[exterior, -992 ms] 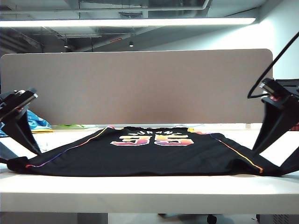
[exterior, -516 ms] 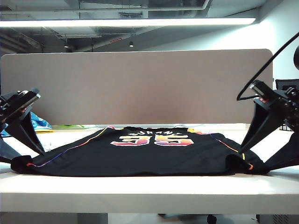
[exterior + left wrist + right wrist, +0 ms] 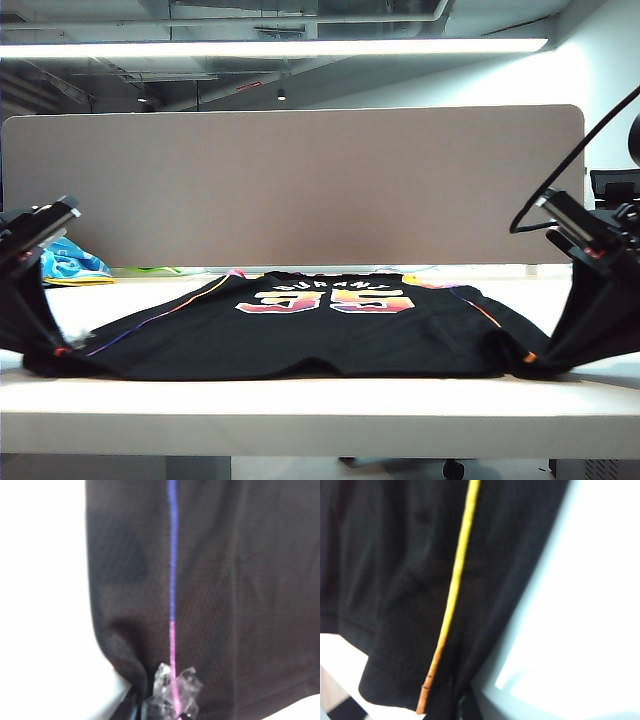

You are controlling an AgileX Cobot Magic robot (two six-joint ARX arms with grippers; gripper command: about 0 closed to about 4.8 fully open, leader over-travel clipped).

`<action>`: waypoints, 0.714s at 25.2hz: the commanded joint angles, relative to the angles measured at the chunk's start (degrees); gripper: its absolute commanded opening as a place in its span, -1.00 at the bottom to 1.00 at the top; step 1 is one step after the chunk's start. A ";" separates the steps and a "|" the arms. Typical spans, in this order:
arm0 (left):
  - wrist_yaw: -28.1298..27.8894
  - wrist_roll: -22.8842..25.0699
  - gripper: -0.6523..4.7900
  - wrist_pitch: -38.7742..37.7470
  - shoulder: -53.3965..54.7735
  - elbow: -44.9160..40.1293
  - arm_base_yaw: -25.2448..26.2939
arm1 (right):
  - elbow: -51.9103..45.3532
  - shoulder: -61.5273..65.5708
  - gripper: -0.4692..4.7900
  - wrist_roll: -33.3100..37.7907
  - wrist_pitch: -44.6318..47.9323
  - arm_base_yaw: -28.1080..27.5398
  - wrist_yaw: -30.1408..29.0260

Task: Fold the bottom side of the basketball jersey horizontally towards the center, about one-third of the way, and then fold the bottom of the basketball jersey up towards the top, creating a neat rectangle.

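The basketball jersey (image 3: pixel 300 335) is black with an orange-yellow 35 and lies flat on the white table (image 3: pixel 300 410), its bottom hem toward the front edge. My left gripper (image 3: pixel 50 355) is down at the jersey's front left corner. In the left wrist view its clear-taped fingertips (image 3: pixel 172 695) are shut on the black cloth (image 3: pixel 225 580) at the blue-pink piping (image 3: pixel 172 580). My right gripper (image 3: pixel 535 360) sits at the front right corner. In the right wrist view its jaws (image 3: pixel 462 705) are shut on the cloth (image 3: pixel 385 570) beside the yellow-orange piping (image 3: pixel 457 580).
A grey partition panel (image 3: pixel 290 185) stands along the back of the table. A light blue cloth (image 3: pixel 70 265) lies at the back left. A black cable (image 3: pixel 580 140) loops above the right arm. The table's front edge runs just below the hem.
Both grippers have sunk onto the jersey's front corners and closed on the cloth. The right one also shifted slightly inward, bunching its corner.
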 commanded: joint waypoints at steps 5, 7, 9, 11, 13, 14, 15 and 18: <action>-2.82 1.53 -0.78 -20.13 -16.98 -0.35 -0.83 | -0.28 -19.71 -0.85 -4.79 -21.88 0.09 1.20; -3.30 1.55 -0.78 -24.59 -22.27 -0.37 -1.81 | -0.26 -24.74 -0.85 -4.59 -25.11 0.09 1.14; -3.34 1.51 -0.78 -29.11 -27.61 -0.37 -3.26 | -0.26 -30.67 -0.85 -3.93 -29.03 0.09 1.36; -4.26 1.09 -0.78 -33.55 -32.65 -0.37 -5.27 | -0.26 -35.19 -0.85 -3.54 -32.50 0.09 1.33; -6.10 0.59 -0.78 -37.90 -37.62 -0.37 -7.23 | -0.26 -40.68 -0.85 -3.26 -36.98 0.09 1.31; -7.28 -0.22 -0.78 -39.80 -39.89 -0.37 -8.07 | -0.26 -43.01 -0.85 -3.02 -38.86 0.09 1.33; -8.22 -1.11 -0.78 -41.97 -42.66 -0.37 -9.05 | -0.26 -45.42 -0.85 -2.51 -40.61 0.09 1.29; -8.55 -5.46 -0.78 -44.81 -51.91 -0.37 -10.64 | -0.22 -55.67 -0.85 2.08 -44.00 0.07 2.69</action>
